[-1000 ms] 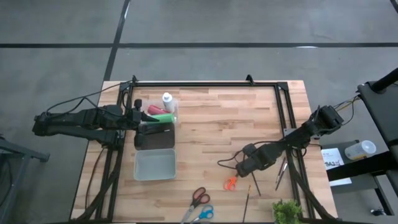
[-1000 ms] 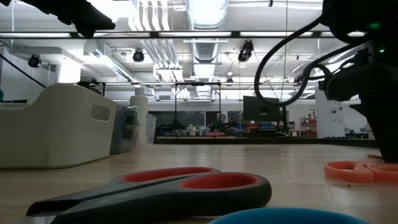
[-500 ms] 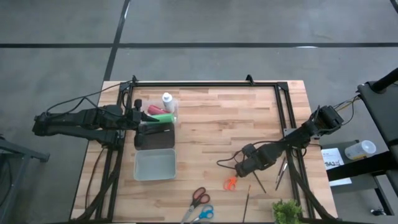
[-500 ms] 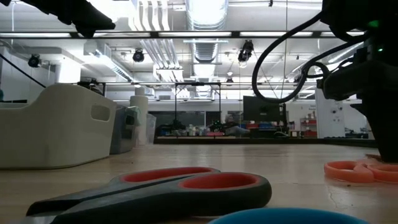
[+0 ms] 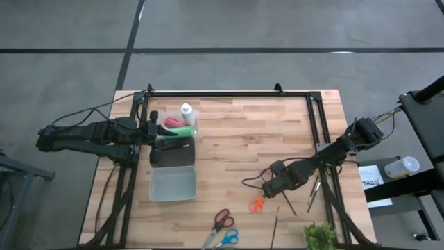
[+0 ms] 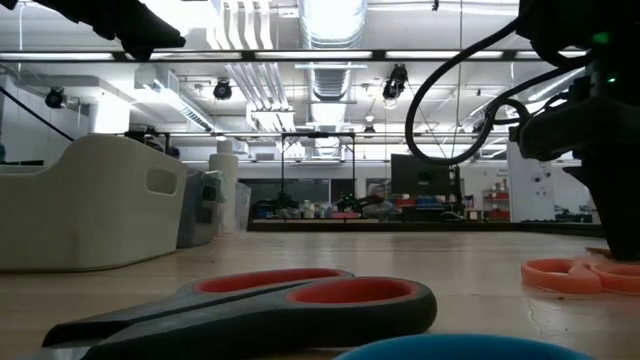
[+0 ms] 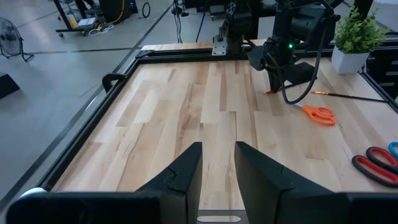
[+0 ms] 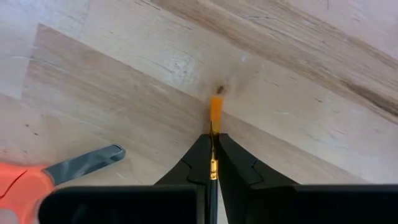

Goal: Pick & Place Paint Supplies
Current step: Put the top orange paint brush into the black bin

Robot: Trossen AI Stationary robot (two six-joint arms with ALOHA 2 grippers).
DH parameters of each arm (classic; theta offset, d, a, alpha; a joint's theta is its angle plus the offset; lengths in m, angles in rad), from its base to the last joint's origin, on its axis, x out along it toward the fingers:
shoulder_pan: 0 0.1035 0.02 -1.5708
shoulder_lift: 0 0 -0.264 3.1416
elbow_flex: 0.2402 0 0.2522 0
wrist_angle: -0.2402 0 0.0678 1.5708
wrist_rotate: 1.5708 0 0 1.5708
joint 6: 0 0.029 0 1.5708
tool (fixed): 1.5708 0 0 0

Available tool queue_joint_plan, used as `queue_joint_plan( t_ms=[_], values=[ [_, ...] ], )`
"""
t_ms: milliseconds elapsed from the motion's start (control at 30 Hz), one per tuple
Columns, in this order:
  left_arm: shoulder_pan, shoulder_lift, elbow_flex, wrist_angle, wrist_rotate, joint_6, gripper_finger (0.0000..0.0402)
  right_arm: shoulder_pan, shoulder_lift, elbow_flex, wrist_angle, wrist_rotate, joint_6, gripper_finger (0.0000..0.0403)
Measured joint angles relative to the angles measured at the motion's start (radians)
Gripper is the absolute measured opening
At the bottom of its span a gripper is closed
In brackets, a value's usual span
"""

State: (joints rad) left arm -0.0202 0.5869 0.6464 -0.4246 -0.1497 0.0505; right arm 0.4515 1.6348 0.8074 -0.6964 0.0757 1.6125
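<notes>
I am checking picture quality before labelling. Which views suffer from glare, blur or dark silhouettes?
Low view: bright ceiling lights glare, the arms are dark silhouettes, and the nearest red-handled scissors look soft. Right wrist view: the right gripper, shut on a paintbrush, is near and dark, the wood sharp. High view: even light, no strong shadows. Left wrist view: evenly lit; its own left gripper is dark.

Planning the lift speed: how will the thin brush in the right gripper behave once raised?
Likely light: the brush is a thin stick. The right gripper pinches it near the bristle end, so the long handle may sag or swing. Being so narrow, it could also twist between the fingers.
</notes>
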Motion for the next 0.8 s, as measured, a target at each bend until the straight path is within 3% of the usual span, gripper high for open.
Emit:
queue_joint_plan(
  t_ms=[433,800],
  values=[
    [0.0,0.0,0.0,-0.001,0.0,0.0,0.0101,-0.001,-0.107,-0.004,-0.02,0.072,-0.05,0.0012],
    [0.0,0.0,0.0,-0.001,0.0,0.0,0.0101,-0.002,-0.287,-0.002,-0.015,0.265,-0.179,0.0012]
  ],
)
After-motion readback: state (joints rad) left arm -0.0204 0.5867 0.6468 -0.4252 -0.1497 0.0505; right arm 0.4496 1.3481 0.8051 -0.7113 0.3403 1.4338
